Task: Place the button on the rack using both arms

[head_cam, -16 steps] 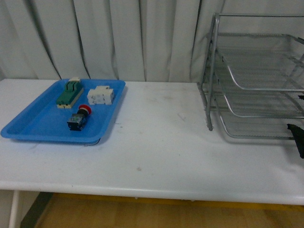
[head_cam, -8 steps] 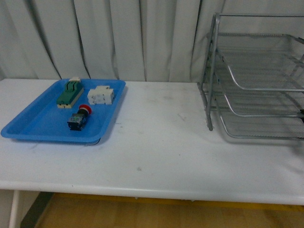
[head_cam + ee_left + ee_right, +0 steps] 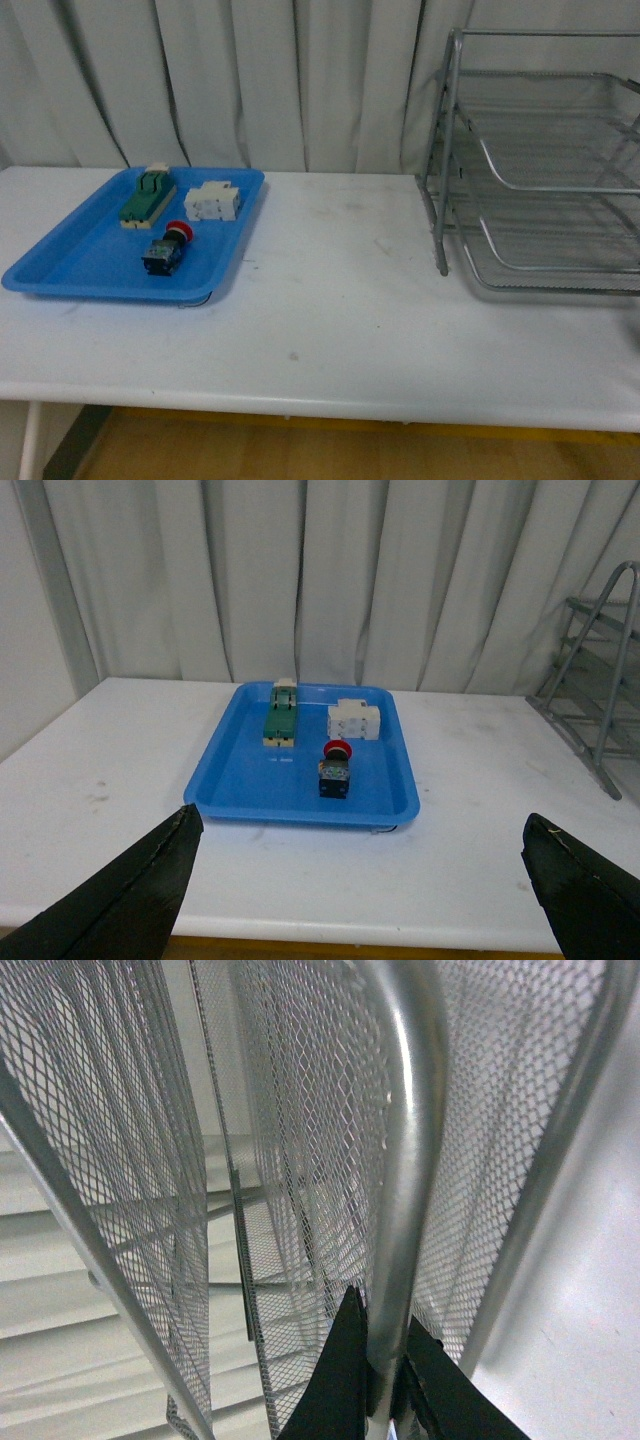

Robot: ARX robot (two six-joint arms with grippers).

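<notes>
The button (image 3: 168, 247), a red cap on a black-and-blue body, lies on its side in the blue tray (image 3: 75, 265) at the left of the table. The left wrist view shows the button (image 3: 335, 770) well ahead of my left gripper (image 3: 360, 828), which is open and empty above the table's near edge. The silver mesh rack (image 3: 540, 160) stands at the right. My right gripper (image 3: 385, 1322) is shut on a tube of the rack (image 3: 405, 1110), with mesh tiers close on both sides. Neither arm shows in the front view.
A green switch block (image 3: 147, 195) and a white block (image 3: 213, 201) share the blue tray behind the button. White curtains hang behind the table. Bare white tabletop (image 3: 340, 290) lies between tray and rack.
The black tip of my right gripper, seen at the right edge of the front view a second ago, has slid out of that view. The button and tray have not moved.
</notes>
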